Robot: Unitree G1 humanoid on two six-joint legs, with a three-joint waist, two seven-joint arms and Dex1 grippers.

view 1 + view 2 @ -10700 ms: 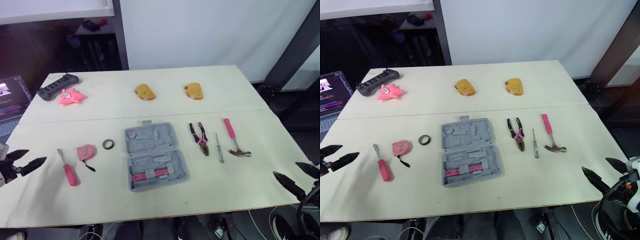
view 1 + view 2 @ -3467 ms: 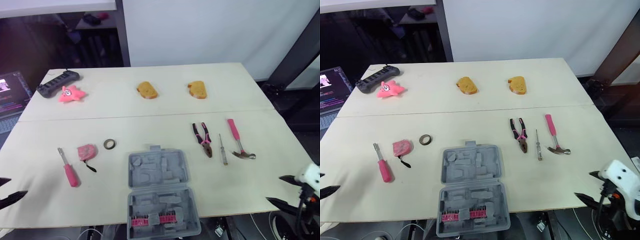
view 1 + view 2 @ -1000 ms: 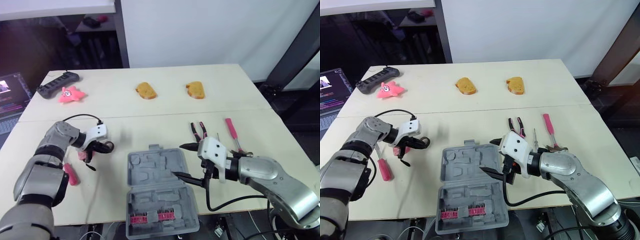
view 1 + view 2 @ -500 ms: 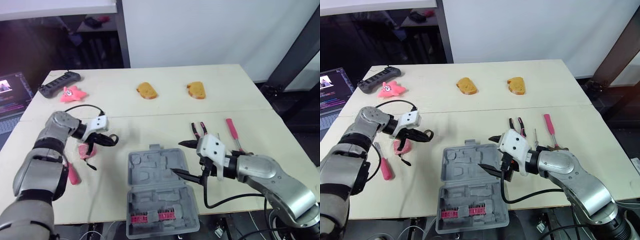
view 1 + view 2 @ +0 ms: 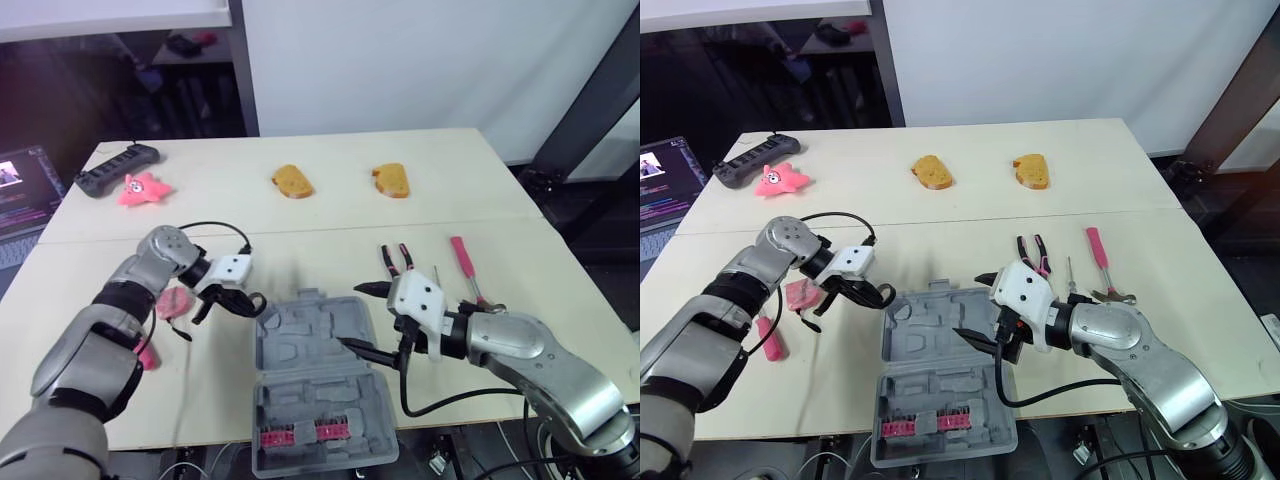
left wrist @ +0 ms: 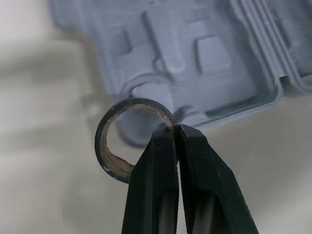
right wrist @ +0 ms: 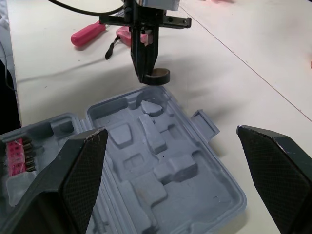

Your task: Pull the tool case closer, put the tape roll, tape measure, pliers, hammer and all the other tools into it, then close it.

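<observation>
Left gripper point(image 6: 174, 127) has its 2 fingers clenched on the rim of the tape roll point(image 6: 111, 165), holding it just above the open tool case point(image 5: 300, 340) at the table's point(image 5: 480, 200) near edge, likely lining up the round pocket. Right gripper point(image 5: 353, 318) hovers over the case, fingers spread wide, probably to steady it.
</observation>
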